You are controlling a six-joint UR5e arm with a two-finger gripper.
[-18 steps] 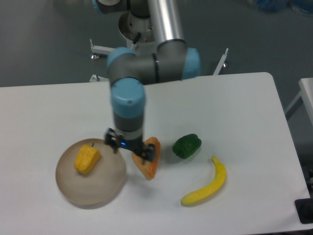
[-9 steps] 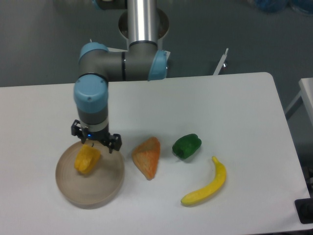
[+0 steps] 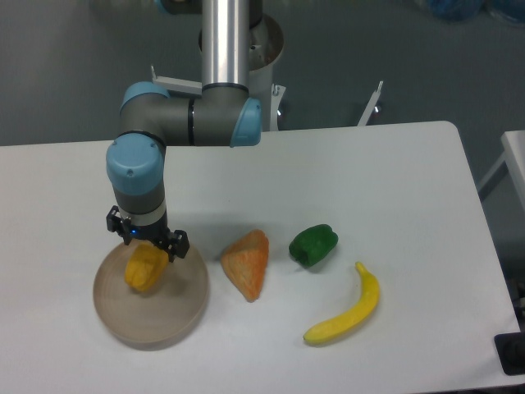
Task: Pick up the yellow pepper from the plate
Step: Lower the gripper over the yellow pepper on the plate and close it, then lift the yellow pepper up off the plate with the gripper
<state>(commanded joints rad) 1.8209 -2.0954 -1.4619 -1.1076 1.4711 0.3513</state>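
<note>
1. Near edge of the desk (image 3: 410, 164), right of centre: a banana (image 3: 346, 312) lies curved, clear of everything else and no part of the job.
2. Near-left corner area: the plate (image 3: 168, 316), round and tan w/ a low rim, sits flat on the desk. The yellow pepper (image 3: 146, 267) rests inside it, on the far half, toward the plate's far rim.
3. Mid-desk, right of the plate: an orange wedge-shaped toy (image 3: 248, 263) lies just off the plate's rim; a green pepper (image 3: 313, 245) sits beyond it to the right, apart from both.
4. Directly over the yellow pepper: the gripper (image 3: 147, 240) points straight down, its black body at the pepper's top. Fingers show at either side of the body, spread apart on either side of the pepper's top.
5. Step in hand, by my read: the approach is over and the grasp is about to be made or being made; pepper not yet lifted, as it sits on the plate.
6. Next move likely calls for fingers straddling the pepper's blocky sides, a firm squeeze, then a straight lift clear of the rim w/o dragging the plate.
7. Far edge: the arm's base column (image 3: 225, 41) stands behind the desk.
</note>
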